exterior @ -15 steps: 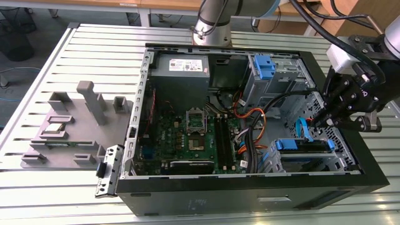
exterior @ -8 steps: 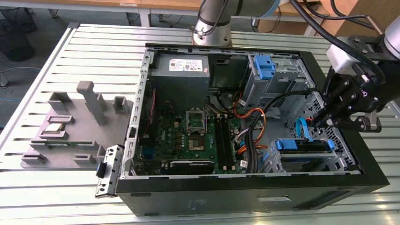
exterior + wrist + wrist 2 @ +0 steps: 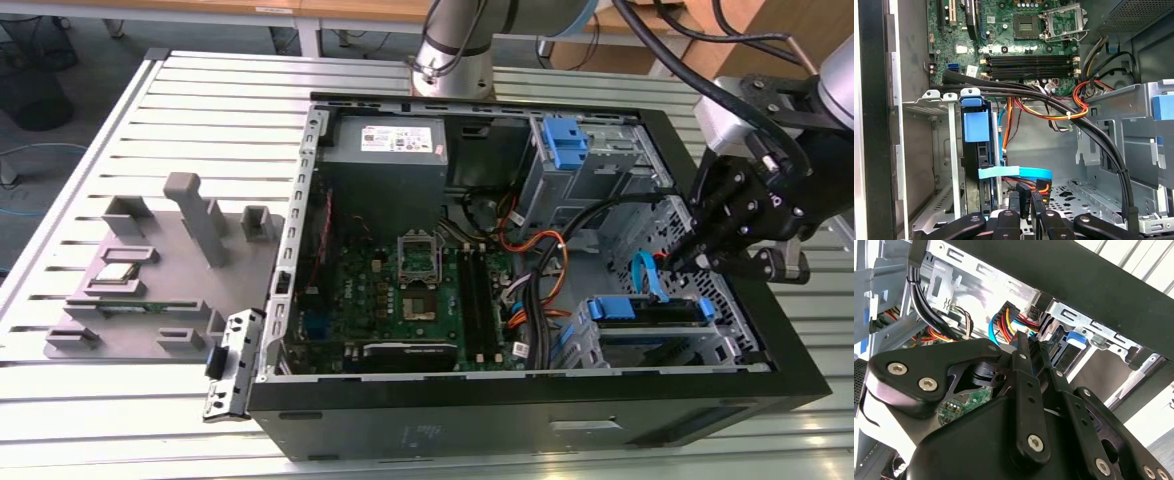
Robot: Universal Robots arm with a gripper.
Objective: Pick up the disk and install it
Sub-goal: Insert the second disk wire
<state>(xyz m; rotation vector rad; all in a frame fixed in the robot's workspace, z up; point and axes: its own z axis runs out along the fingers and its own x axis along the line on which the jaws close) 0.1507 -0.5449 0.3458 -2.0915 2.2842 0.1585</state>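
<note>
Open computer case (image 3: pixel 534 400) on the slatted table (image 3: pixel 200 80). The disk (image 3: pixel 647 310), recognisable by its blue bracket, sits seated in the lower drive cage (image 3: pixel 667 345) at the exterior view's right. The tool (image 3: pixel 701 262) hangs just above and beside it, inside the case, near the blue data cable (image 3: pixel 646 280). In the first wrist view the disk (image 3: pixel 976 165) stands edge-on in the cage, its label hidden. Whether the tool is released or clenched cannot be told; its linkage blocks the fingertips.
</note>
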